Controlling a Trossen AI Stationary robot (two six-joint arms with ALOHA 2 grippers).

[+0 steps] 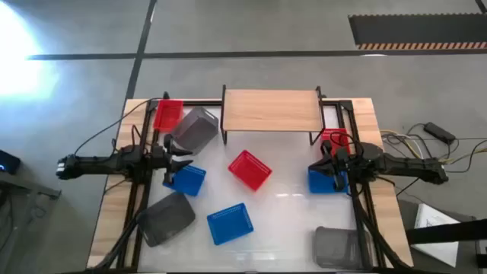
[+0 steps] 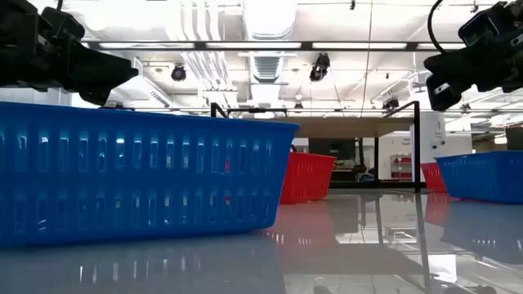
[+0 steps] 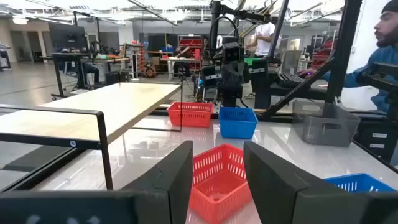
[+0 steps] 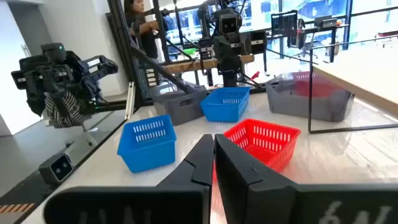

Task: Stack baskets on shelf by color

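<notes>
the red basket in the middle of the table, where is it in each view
High view: red basket at table centre, just in front of the shelf.
Low view: mid-picture, behind the big blue basket, under the shelf.
Left wrist view: bottom centre, between that arm's own fingers.
Right wrist view: centre right, past the shut fingers.
Shared landmark: the shelf.

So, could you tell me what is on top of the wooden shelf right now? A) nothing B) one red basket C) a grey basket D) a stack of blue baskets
A: in the high view the shelf board is bare, and every basket, such as the red basket mid-table, sits on the tabletop.
</notes>
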